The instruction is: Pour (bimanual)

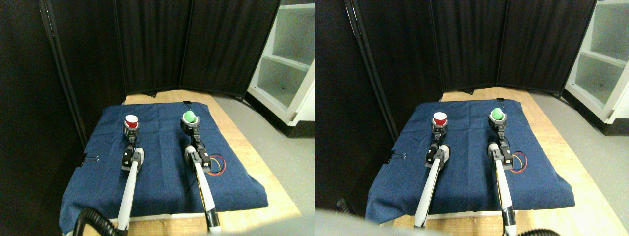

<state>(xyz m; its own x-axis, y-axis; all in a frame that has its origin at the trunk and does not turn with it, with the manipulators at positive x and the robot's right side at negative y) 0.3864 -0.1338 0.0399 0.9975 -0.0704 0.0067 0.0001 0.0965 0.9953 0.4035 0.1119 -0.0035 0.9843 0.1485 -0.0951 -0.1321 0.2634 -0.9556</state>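
Scene: blue cloth (162,162) spread over a pale wooden surface (255,162); black curtain behind; white shelf unit (290,64) far right.
L hand (130,129): at the base of a small red cup with white rim (131,121). Appears closed round the cup; grip looks like a hold, jaw detail too small to confirm fully.
R hand (190,126): at the base of a small green cup or cup-like container (189,117). Appears closed round it likewise.
Cup positions: both at the far part of the cloth, red to the robot's L, green to the R, well apart, bare cloth between them.
Cup attitude: both roughly upright, long axis vertical, mouths up. Whether they rest on the cloth or are raised just off it: cannot tell.
Contents, red cup: mouth shows white rim w/ red inside; fill not resolvable.
Contents, green cup: top reads as a rounded green mass; could be contents or the cup's own shape, cannot tell.
Key relation: each cup sits directly beyond its own hand, in line w/ that arm. Pour needs one mouth brought over the other, so travel is sideways across the gap, L-R axis.
Source vs receiver: not determinable from this view.
Stage (est.): both cups gripped, tilt not begun.
Next move (est.): close the lateral gap, then tip one cup about its grip.
Risk (est.): rims misaligned at tilt; spill onto cloth.
Other: red-orange wire loop (217,164) on cloth beside R arm (201,177); L arm (128,187) lies parallel to it.
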